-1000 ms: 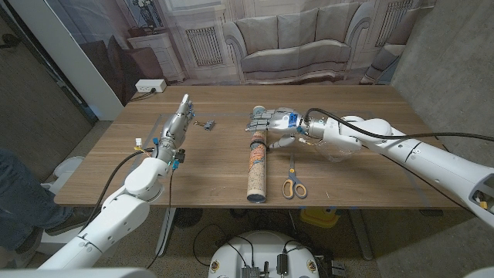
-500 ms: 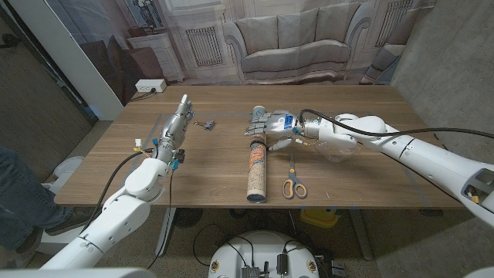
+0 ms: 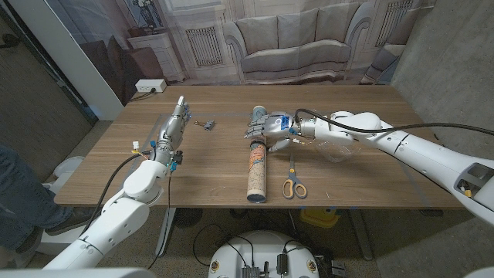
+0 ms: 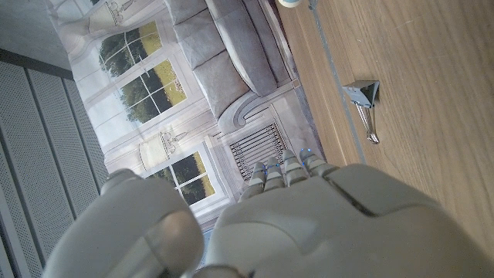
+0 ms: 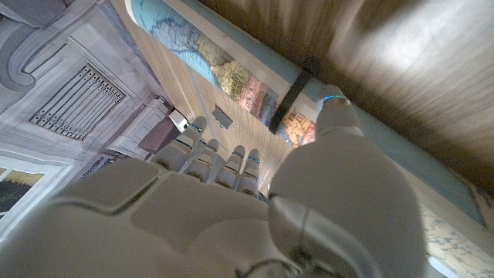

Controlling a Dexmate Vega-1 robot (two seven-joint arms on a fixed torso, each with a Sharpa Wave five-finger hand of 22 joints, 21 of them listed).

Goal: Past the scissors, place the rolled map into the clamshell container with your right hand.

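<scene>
The rolled map [image 3: 257, 166] lies on the table under our right hand [image 3: 269, 127], fingers [image 5: 212, 158] reaching over its far end, grip unclear, so lifting and placing remain.

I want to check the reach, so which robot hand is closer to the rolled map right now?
Right. The right robot hand is at the far end of the rolled map, fingers over it. The left robot hand stands well off to the map's left, near a binder clip.
</scene>
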